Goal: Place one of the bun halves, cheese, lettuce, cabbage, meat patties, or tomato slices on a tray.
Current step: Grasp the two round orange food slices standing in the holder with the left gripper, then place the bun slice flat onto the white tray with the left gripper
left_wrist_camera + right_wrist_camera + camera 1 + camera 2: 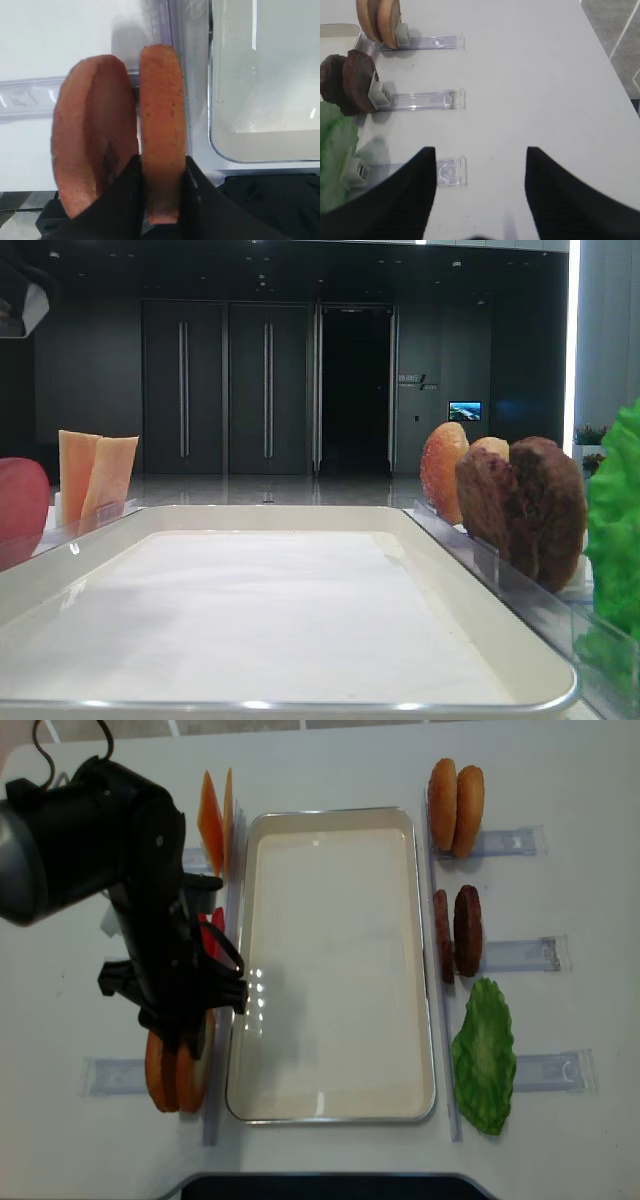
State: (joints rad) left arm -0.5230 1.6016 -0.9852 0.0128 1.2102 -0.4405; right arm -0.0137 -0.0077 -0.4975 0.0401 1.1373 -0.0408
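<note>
My left gripper (161,167) is shut on the edge of a bun half (161,125) that stands in a clear holder, the one closer to the tray (220,145). A second bun half (92,135) stands just left of it. From above, the left arm covers the tomato slices (216,932), and the bun halves (175,1072) show below it. The cream tray (335,1112) is bare. Cheese (213,815), more bun halves (455,805), meat patties (456,932) and lettuce (485,1055) flank it. No cabbage is in view. My right gripper (478,165) hangs open over the table.
Clear plastic holders (427,100) lie along the tray's right side, with the patties (350,82), buns (380,20) and lettuce (335,150) standing at their tray ends. One holder end (451,171) sits by my right gripper's left finger. The table edge (615,75) runs at the right.
</note>
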